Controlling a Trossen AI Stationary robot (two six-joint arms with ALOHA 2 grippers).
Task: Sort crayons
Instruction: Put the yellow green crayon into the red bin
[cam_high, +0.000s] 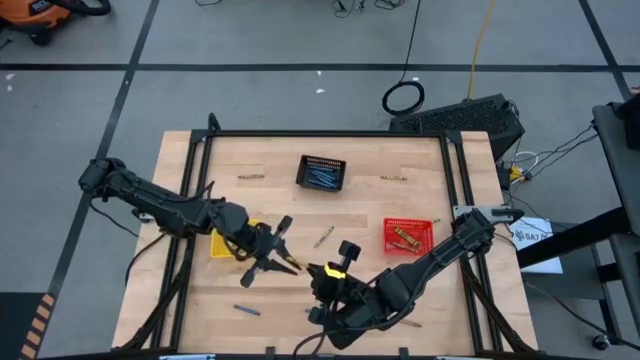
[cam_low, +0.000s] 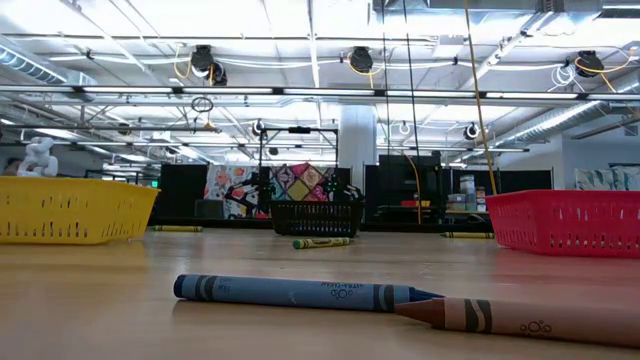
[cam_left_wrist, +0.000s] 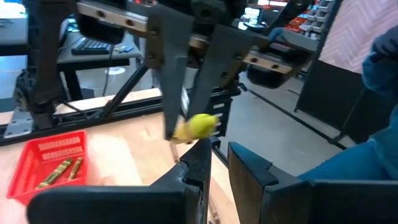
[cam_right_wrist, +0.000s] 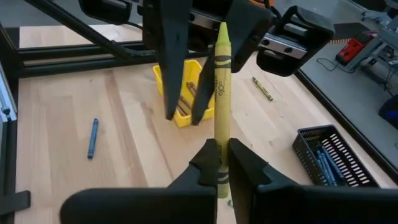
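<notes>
Closest to the low camera: blue crayon (cam_low: 300, 293) tip-to-tip with a brown crayon (cam_low: 520, 318) on the table (cam_low: 100, 300). Right gripper (cam_right_wrist: 222, 163) clenched on an olive-yellow crayon (cam_right_wrist: 221, 93), stick upright between the jaws, top end reaching toward the left gripper (cam_right_wrist: 183, 115). Left gripper jaws parted, tips just beside that crayon's top. Beyond the left jaws: yellow basket (cam_right_wrist: 180, 115) with brown crayons. Off to the side of the right jaws: black basket (cam_right_wrist: 326, 155) with blue crayons, red basket (cam_high: 408, 236) with tan ones. Loose crayons scattered on the table.
</notes>
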